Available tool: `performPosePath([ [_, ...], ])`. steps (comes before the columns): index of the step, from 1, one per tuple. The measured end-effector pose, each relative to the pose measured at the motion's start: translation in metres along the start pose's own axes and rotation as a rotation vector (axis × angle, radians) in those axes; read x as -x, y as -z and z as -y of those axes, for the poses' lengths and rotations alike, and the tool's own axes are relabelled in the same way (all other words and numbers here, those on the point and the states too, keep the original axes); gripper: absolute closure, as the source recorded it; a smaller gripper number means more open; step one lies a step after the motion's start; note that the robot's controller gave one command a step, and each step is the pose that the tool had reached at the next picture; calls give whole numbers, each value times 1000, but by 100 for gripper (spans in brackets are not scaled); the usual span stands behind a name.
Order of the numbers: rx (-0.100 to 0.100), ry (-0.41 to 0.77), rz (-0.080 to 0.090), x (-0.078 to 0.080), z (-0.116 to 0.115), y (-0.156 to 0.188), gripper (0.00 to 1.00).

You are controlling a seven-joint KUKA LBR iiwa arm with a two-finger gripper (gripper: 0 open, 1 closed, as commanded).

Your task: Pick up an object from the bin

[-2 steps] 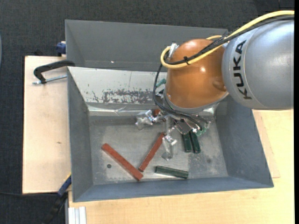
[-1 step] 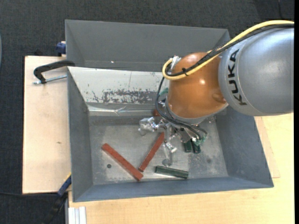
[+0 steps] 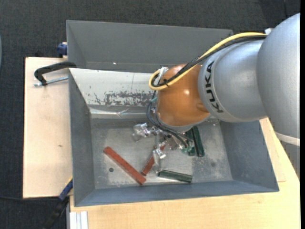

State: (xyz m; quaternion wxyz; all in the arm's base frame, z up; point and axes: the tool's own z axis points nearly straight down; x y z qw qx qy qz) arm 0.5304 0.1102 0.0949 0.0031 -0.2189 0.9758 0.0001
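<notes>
Gripper (image 3: 159, 154) hangs low over the bin's (image 3: 80, 142) middle, just beside a short red piece (image 3: 148, 166); I cannot tell its opening. A long red stick (image 3: 125, 165) crowds the left, a dark green stick (image 3: 175, 176) the front wall.

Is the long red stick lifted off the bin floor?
No, the long red stick lies flat on the floor of the bin, left of the gripper.

This looks like a robot lab: a big silver robot arm (image 3: 248, 80) with a yellow cable (image 3: 228, 41) reaches in from 3 o'clock over a grey metal bin (image 3: 143, 42), dark carpet (image 3: 143, 4) around.
</notes>
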Motion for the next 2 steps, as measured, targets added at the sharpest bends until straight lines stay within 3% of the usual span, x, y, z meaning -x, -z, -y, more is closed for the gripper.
performPosePath([
  [1,4,383,-6,-20,27,-23,100],
  [2,4,383,-6,-20,27,-23,100],
])
